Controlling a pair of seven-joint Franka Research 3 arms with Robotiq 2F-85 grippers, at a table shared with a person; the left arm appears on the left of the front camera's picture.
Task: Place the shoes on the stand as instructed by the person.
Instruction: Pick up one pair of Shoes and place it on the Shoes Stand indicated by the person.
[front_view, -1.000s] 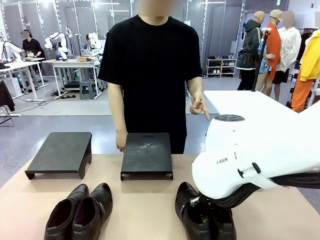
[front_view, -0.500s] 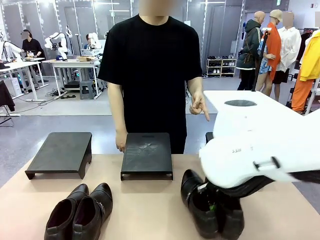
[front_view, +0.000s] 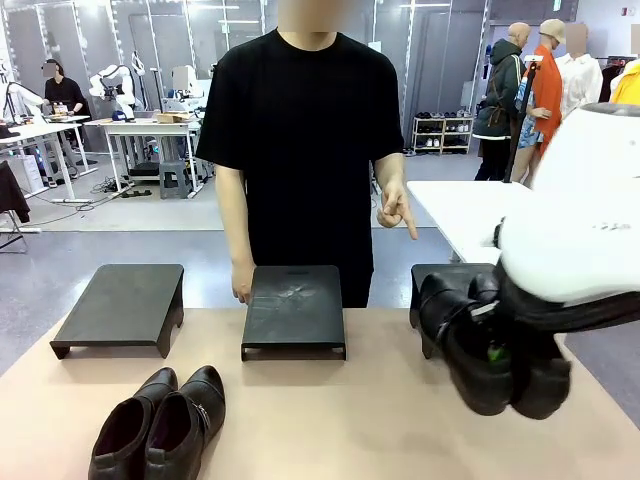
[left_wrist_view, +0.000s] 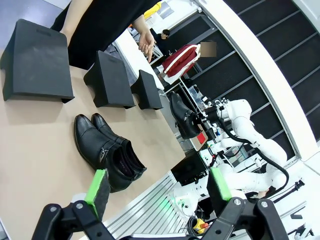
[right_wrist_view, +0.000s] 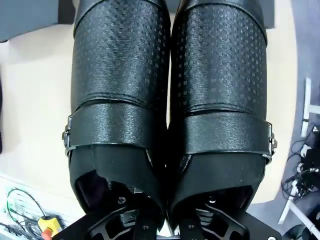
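One pair of black shoes (front_view: 488, 352) hangs in the air at the table's right, toes tilted up toward the person, with my right gripper (front_view: 493, 354) shut on the two inner walls. The right wrist view looks down on this pair (right_wrist_view: 165, 100), with the gripper (right_wrist_view: 167, 212) pinching at the heel openings. The other pair (front_view: 160, 425) lies on the table at front left, also seen as the shoes on the table (left_wrist_view: 107, 152) in the left wrist view. My left gripper (left_wrist_view: 159, 187) is open, high above the table. The person's hand (front_view: 400, 213) points one finger down toward the right stand (front_view: 432, 280).
Three low black stands sit along the far edge: the left stand (front_view: 125, 305), the middle stand (front_view: 295, 310) and the right one, half hidden behind the lifted pair. The person's other hand (front_view: 242, 287) hangs beside the middle stand. Bare tabletop (front_view: 300, 420) lies between the pairs.
My right arm has lifted its pair of shoes off the table and carried it up, right and farther back, in front of the right stand. The other pair and the person have stayed still.
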